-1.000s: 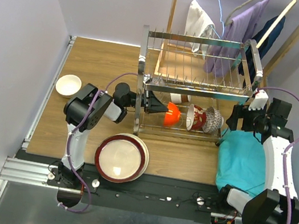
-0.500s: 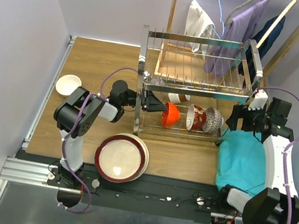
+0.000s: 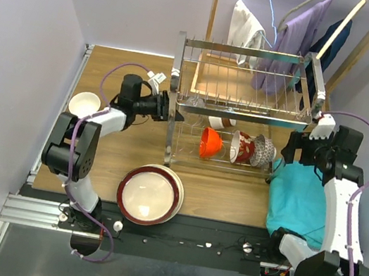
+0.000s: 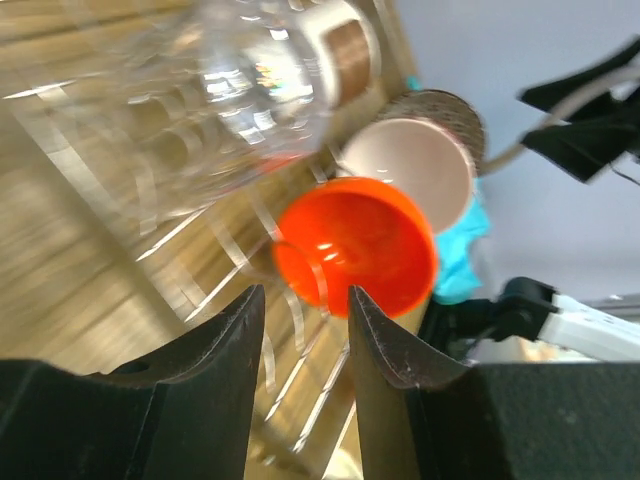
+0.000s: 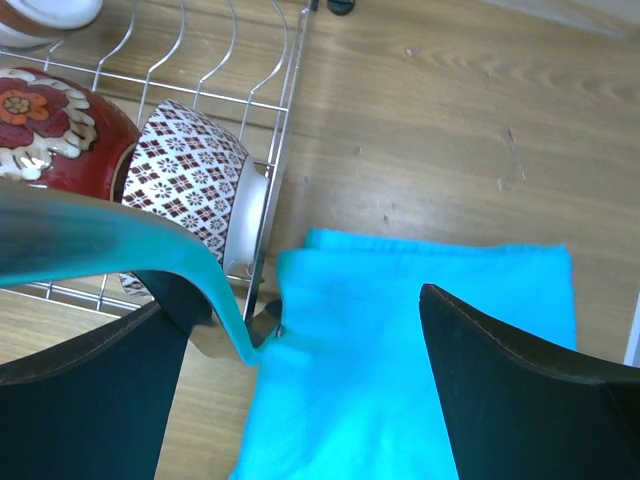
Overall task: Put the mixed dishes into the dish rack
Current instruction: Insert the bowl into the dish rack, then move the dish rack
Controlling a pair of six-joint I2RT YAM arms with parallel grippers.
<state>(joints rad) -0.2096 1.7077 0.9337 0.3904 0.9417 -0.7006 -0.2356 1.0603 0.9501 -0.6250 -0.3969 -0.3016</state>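
**Left gripper** (image 3: pixel 165 108): It is positioned at the left end of the dish rack (image 3: pixel 250 51), level with the lower tier. Its fingers (image 4: pixel 215 345) are parted and nothing is held between them, so it is recorded as released.
- The orange bowl (image 4: pixel 360 250) is seen directly ahead of the fingertips, lying tipped on the lower wires and apart from them.
- Beyond it, farther from the gripper, the red-patterned bowl (image 3: pixel 242 146) and the blue-white patterned bowl (image 3: pixel 263 149) are stood on edge in a row.
- A clear glass (image 4: pixel 250 70), blurred, and a beige cup (image 3: pixel 220 122) are made out ahead of the fingers, in the rack.

**Right gripper** (image 3: pixel 289 151): The jaws are spread wide and empty, and it is stationed just outside the rack's right end. The blue-white patterned bowl is found just beside one finger. A teal cloth (image 5: pixel 420 330) is spread beneath the gripper.

**Completed, as far as can be seen:** Three bowls, the glass and the cup are lodged in the rack.

**Outstanding:**
- The stack of plates (image 3: pixel 150 193), topped by the dark-red-rimmed one, is left on the table (image 3: pixel 110 75), to the left gripper's side toward the arm bases.
- No plate is seen among the upper prongs.
- A small white bowl (image 3: pixel 85 103) is noted behind the left gripper's wrist, well apart from the rack.

The small items are judged largely loaded. The plates, the bulkiest part of the load, are not yet begun.
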